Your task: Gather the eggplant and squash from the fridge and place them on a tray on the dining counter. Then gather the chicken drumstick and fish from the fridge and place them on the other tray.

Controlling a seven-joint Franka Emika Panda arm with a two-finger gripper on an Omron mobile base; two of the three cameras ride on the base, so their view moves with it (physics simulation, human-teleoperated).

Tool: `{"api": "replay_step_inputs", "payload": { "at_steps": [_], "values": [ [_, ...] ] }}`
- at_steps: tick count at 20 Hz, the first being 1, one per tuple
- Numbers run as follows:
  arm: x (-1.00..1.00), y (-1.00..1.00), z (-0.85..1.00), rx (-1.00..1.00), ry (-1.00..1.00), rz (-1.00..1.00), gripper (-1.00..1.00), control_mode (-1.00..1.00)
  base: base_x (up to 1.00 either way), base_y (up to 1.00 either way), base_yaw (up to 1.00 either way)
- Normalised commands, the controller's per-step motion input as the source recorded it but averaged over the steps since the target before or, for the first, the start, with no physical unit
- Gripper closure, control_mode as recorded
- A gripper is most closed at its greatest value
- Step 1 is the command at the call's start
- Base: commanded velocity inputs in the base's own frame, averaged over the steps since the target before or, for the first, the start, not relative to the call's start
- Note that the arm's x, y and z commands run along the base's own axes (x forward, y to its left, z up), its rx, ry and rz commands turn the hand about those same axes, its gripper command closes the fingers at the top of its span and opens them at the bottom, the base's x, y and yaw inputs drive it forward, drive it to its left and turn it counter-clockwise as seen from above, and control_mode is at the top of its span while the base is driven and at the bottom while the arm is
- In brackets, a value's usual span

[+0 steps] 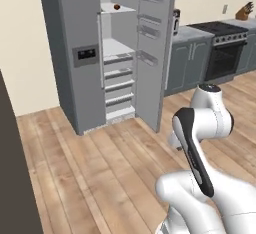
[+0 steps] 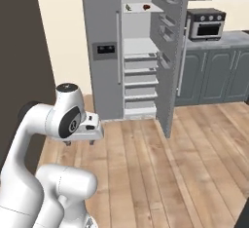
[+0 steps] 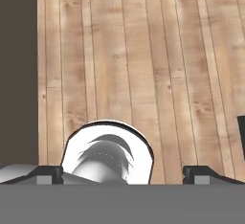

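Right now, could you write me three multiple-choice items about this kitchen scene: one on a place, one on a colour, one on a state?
1. Where do the small food items lie?
A. on the fridge's upper shelf
B. on the floor
C. on the stove

2. What colour is the fridge?
A. red
B. grey
C. yellow

3. In what state is the fridge door?
A. shut
B. removed
C. swung open

Answers:
1. A, small items rest on the upper shelf in both base views.
2. B, its body and door are grey.
3. C, the door stands out to the side and the shelves inside show.
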Motion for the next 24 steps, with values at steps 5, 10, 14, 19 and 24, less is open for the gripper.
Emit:
{"api": "replay_step_inputs", "payload": {
  "at_steps": [5,10,14,19,24],
  "values": [
    [0.00,0.00,0.00,0.00,0.00,0.00,-1.00,1.00,1.00,0.32,-0.10],
    [0.00,0.00,0.00,0.00,0.00,0.00,-1.00,1.00,1.00,0.26,-0.05],
    [0.00,0.00,0.00,0.00,0.00,0.00,-1.00,1.00,1.00,-0.06,0.02],
    [0.00,0.00,0.00,0.00,0.00,0.00,-1.00,1.00,1.00,-0.27,0.12],
    [0.00,0.00,0.00,0.00,0.00,0.00,-1.00,1.00,1.00,-0.53,0.11]
  ]
}}
